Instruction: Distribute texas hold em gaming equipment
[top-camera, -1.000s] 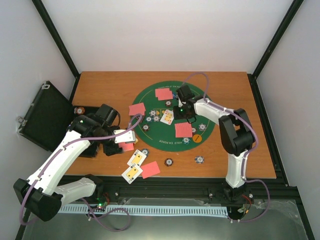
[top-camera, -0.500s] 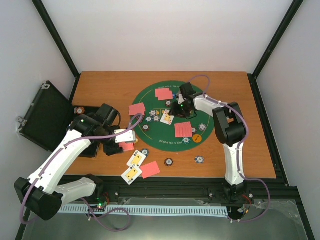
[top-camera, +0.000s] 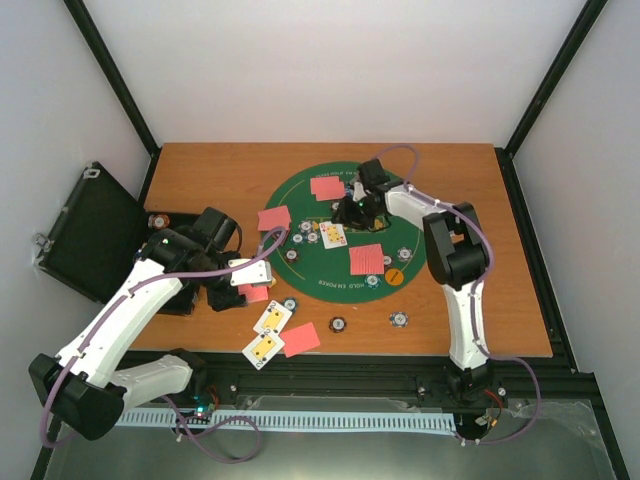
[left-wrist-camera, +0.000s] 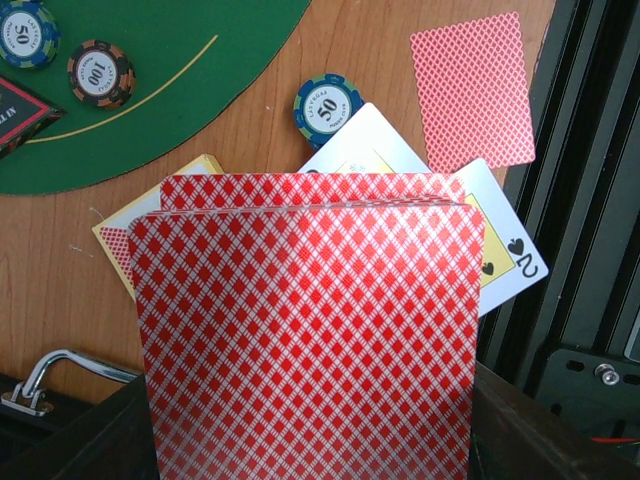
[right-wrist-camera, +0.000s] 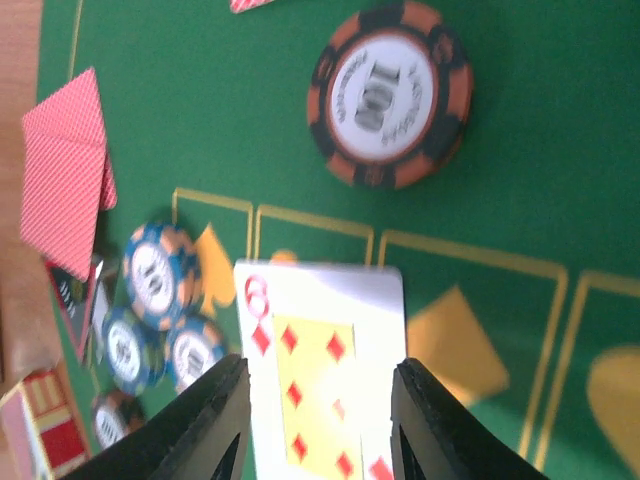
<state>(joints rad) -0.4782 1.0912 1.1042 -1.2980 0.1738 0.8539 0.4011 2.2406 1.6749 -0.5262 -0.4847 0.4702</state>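
Clenched on red-backed deck (left-wrist-camera: 310, 330) at left end effector (top-camera: 243, 280); spread open at right end effector (right-wrist-camera: 315, 430) over face-up diamonds card (right-wrist-camera: 320, 330).

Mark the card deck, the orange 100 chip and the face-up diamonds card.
card deck (left-wrist-camera: 310, 340), left wrist view, top card's red back
orange 100 chip (right-wrist-camera: 390, 95), right wrist view, its white centre
face-up diamonds card (right-wrist-camera: 320, 380), right wrist view, middle of its face

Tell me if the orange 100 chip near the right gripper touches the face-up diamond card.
Apart. The right wrist view shows bare green mat between the orange 100 chip and the diamond card.
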